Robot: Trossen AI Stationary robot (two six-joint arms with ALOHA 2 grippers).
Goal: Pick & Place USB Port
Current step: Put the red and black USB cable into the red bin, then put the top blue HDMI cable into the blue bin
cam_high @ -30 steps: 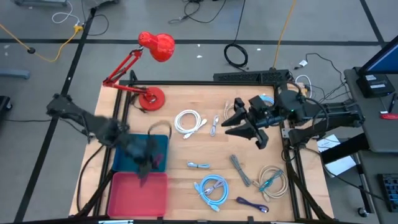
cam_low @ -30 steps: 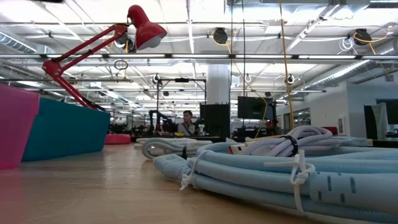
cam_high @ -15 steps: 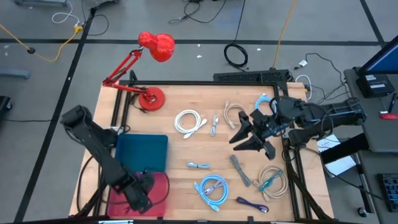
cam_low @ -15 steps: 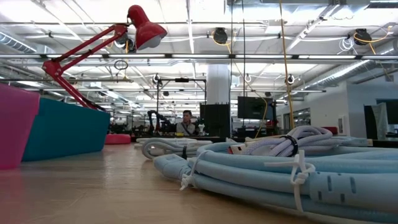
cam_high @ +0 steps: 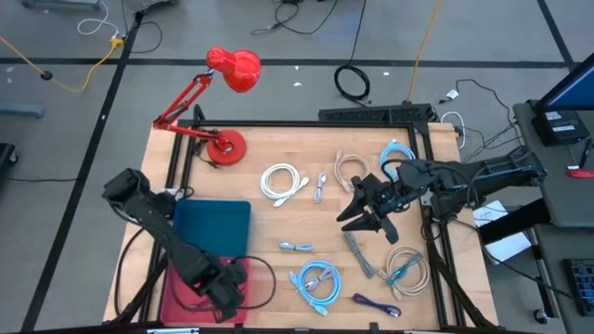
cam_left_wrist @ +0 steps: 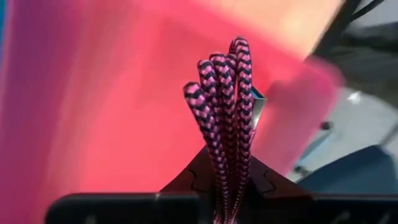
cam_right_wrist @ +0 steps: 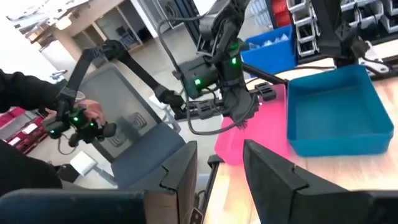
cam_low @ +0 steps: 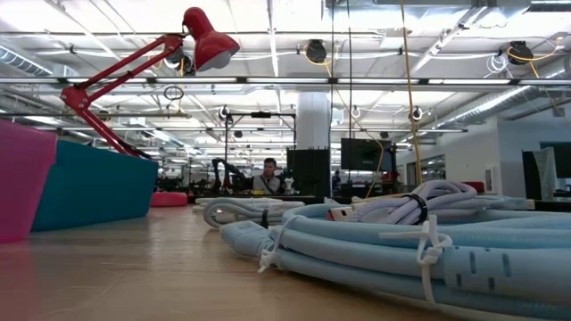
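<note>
A pink-and-black braided USB cable (cam_left_wrist: 221, 106) is folded into a bundle. My left gripper (cam_high: 225, 295) is shut on it over the pink bin (cam_high: 186, 278) at the table's near left. A dark loop of my left arm's own wire hangs out past the bin's right side. The right wrist view also shows that left gripper (cam_right_wrist: 239, 118) above the pink bin (cam_right_wrist: 249, 140). My right gripper (cam_high: 357, 211) is open above the table's right half, pointing level toward the left, with nothing between its fingers. My left gripper pinches the cable's folded bundle (cam_left_wrist: 224, 158) between its two fingers, several strands side by side. The fingers point steeply down from above. The folded ends stick out past the fingertips, and the bundle is lifted clear above the pink bin's floor.
A blue bin (cam_high: 213, 227) stands just beyond the pink one. Coiled cables lie on the wood: white (cam_high: 283, 181), light blue (cam_high: 316, 278) and beige (cam_high: 408, 269). A red desk lamp (cam_high: 227, 70) stands at the far left. A person's hand (cam_right_wrist: 93, 115) holds a controller beyond the table.
My left gripper has gone from over the blue bin toward the table's near edge and down over the pink bin. It has tipped to point more steeply down and has carried the cable along. My right gripper has sunk a little.
</note>
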